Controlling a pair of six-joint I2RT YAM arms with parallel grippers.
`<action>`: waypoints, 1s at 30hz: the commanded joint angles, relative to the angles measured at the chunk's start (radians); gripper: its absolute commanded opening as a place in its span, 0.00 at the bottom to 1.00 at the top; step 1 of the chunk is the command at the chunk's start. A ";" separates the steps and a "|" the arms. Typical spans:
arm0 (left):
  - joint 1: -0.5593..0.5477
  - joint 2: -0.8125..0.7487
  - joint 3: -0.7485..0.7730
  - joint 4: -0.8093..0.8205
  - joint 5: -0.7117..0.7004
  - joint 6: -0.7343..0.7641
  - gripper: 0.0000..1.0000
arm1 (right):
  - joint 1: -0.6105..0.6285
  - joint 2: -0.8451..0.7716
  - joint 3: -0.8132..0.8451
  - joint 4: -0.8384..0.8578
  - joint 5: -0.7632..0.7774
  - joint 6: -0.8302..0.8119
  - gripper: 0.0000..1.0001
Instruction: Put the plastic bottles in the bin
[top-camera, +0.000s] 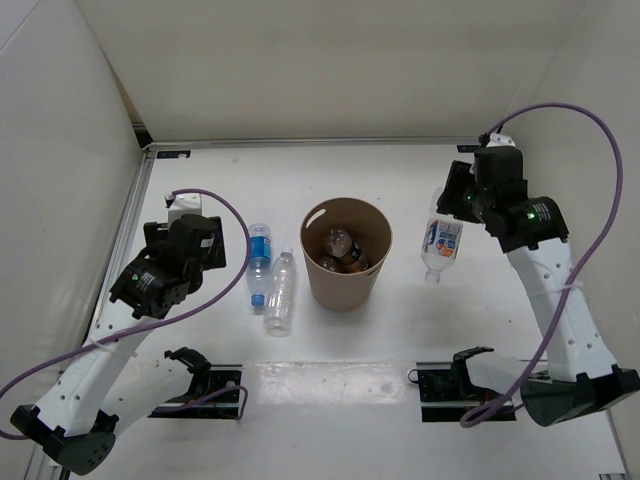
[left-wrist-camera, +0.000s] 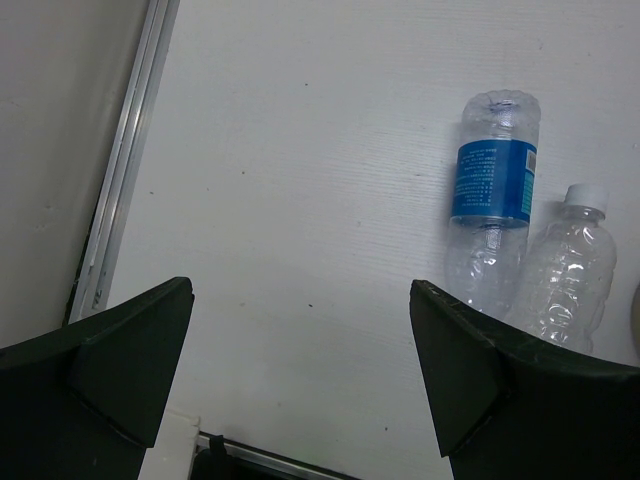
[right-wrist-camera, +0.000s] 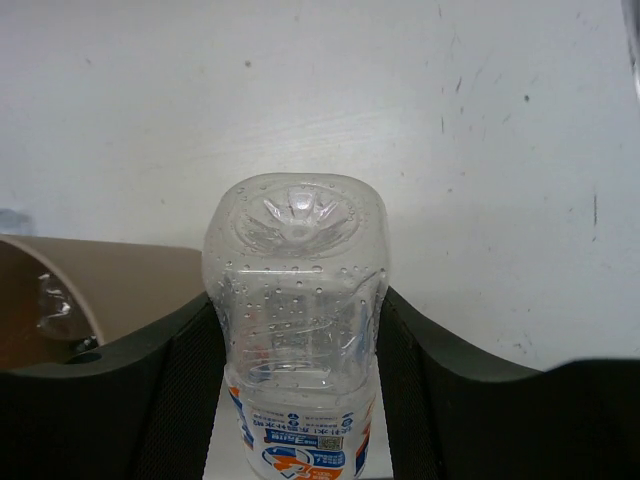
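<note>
My right gripper (right-wrist-camera: 295, 330) is shut on a clear bottle with a blue and orange label (right-wrist-camera: 295, 300), base towards the camera. In the top view this bottle (top-camera: 441, 245) hangs cap-down off the table, just right of the tan bin (top-camera: 313, 270). The bin holds bottles (top-camera: 342, 250), one of them dark-labelled. Its rim shows at the left of the right wrist view (right-wrist-camera: 100, 290). A blue-labelled bottle (top-camera: 260, 260) and a plain clear bottle (top-camera: 281, 292) lie side by side left of the bin. My left gripper (left-wrist-camera: 300, 300) is open and empty over bare table, left of them (left-wrist-camera: 492, 200) (left-wrist-camera: 568, 275).
White walls close the table on the left, back and right. A metal rail (left-wrist-camera: 125, 170) runs along the left edge, close to my left gripper. Two black mounts (top-camera: 205, 385) (top-camera: 465, 385) sit at the near edge.
</note>
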 joint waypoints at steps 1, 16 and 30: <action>0.005 -0.011 0.002 0.005 0.003 0.004 1.00 | 0.060 -0.031 0.094 0.030 0.118 -0.001 0.00; 0.003 -0.002 0.002 0.007 0.000 0.003 1.00 | 0.732 -0.005 0.245 0.603 0.837 -0.468 0.00; 0.003 -0.002 0.001 0.007 -0.008 0.004 1.00 | 0.725 0.098 0.198 0.573 0.423 -0.315 0.00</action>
